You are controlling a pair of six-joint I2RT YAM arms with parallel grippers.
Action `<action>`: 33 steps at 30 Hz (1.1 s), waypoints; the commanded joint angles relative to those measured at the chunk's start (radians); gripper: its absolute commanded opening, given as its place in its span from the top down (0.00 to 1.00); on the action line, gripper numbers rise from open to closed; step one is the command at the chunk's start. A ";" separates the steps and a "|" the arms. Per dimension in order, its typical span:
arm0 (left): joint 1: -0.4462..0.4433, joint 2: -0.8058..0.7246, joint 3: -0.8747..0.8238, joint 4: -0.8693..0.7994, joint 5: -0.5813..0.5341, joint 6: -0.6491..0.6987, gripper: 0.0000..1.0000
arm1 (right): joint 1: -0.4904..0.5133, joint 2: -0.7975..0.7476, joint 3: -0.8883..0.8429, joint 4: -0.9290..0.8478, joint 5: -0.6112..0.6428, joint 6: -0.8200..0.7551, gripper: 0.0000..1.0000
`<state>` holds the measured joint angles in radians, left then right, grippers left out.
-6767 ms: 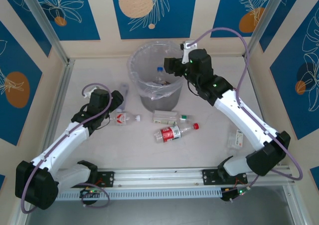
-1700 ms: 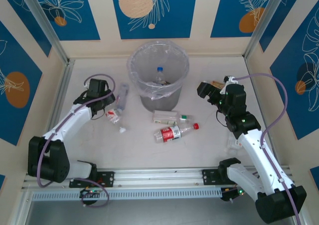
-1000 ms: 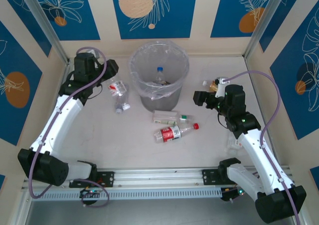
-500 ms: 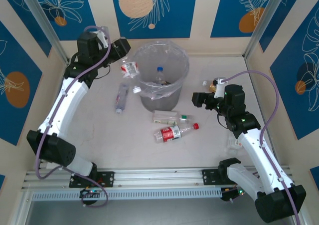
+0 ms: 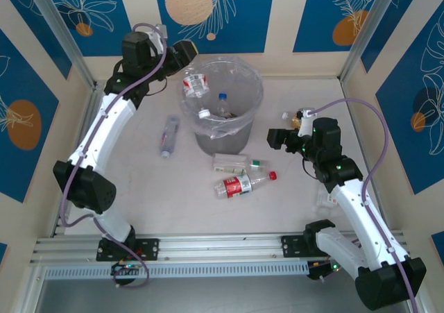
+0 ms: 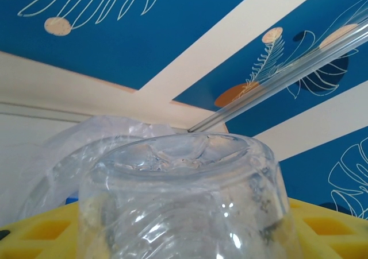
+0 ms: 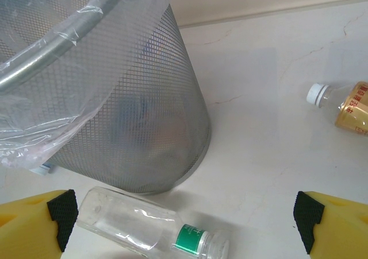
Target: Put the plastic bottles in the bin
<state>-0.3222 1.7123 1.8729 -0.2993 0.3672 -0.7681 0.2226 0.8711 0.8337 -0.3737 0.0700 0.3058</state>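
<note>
The bin (image 5: 222, 142) stands at the far middle of the table (image 5: 139, 195), where both arms can reach it. The left arm stretches high over the bin's far-left rim, presumably so that whatever it lets go drops inside the bag. The left gripper (image 6: 181, 231) is partly closed around a clear red-labelled bottle (image 5: 196, 85). The bottle's body hangs just past the fingers, above the bin's mouth and seemingly neck down. A blue-capped bottle (image 5: 222, 98) already lies inside. The right gripper (image 7: 185, 220) hovers low beside the bin, jaws spread wide and holding nothing, apparently lined up for the next pick. The green-capped bottle (image 7: 150, 227) lies on the table just beside the bin's foot, below and between that gripper's fingers. A brownish bottle (image 7: 352, 111) lies apart, off to one side.
</note>
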 commanded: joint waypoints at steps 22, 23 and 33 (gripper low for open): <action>-0.090 0.301 0.410 -0.165 -0.170 0.433 0.37 | 0.009 -0.084 -0.010 -0.039 0.031 0.024 0.00; -0.090 0.302 0.411 -0.168 -0.167 0.446 0.36 | 0.009 -0.084 -0.011 -0.040 0.033 0.023 0.00; -0.123 0.313 0.422 -0.203 -0.141 0.652 0.35 | 0.009 -0.084 -0.015 -0.040 0.048 0.017 0.00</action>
<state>-0.4263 2.0052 2.2547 -0.4877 0.2234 -0.2169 0.2230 0.7998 0.8333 -0.4095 0.1013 0.3206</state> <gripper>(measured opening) 0.645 0.997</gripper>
